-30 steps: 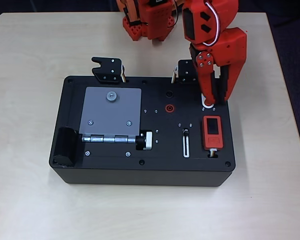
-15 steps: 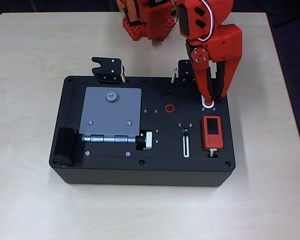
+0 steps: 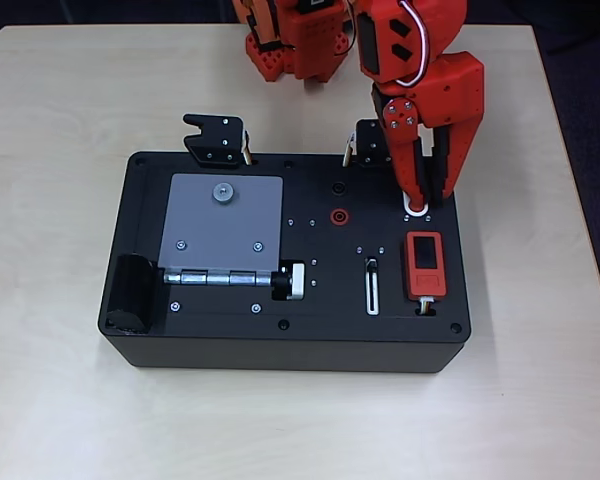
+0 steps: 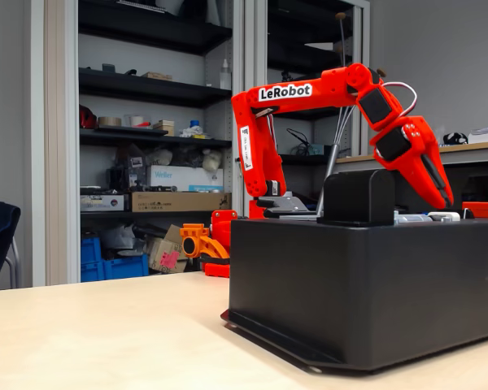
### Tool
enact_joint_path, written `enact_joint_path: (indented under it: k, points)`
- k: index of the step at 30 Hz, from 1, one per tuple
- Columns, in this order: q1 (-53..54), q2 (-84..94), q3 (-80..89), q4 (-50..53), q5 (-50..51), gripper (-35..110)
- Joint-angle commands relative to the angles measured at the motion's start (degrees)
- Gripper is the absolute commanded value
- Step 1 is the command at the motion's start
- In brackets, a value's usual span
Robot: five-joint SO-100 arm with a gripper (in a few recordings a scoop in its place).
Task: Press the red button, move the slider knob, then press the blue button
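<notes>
Currently, nearest the front edge of the black box on the table, the slider knob sits at the far end of its white-rimmed slot, untouched by my reading. Just right stands the red device. Beyond it, the pincer points down over the white oval surround, its fingers closed together and holding nothing. A sliver of the red button shows at their tips; the blue button is hidden. I judge the red press is in hand. Recommended: descend vertically, one fingertip centred on the button, press briefly, and avoid straddling both.
</notes>
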Motion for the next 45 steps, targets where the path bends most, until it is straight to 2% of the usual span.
enact_joint_path:
  k: [1, 45]
  points:
    - [-0.35, 2.64, 1.14, -0.97, 0.88, 3]
    - [-0.97, 4.22, 8.53, -8.09, 2.29, 3]
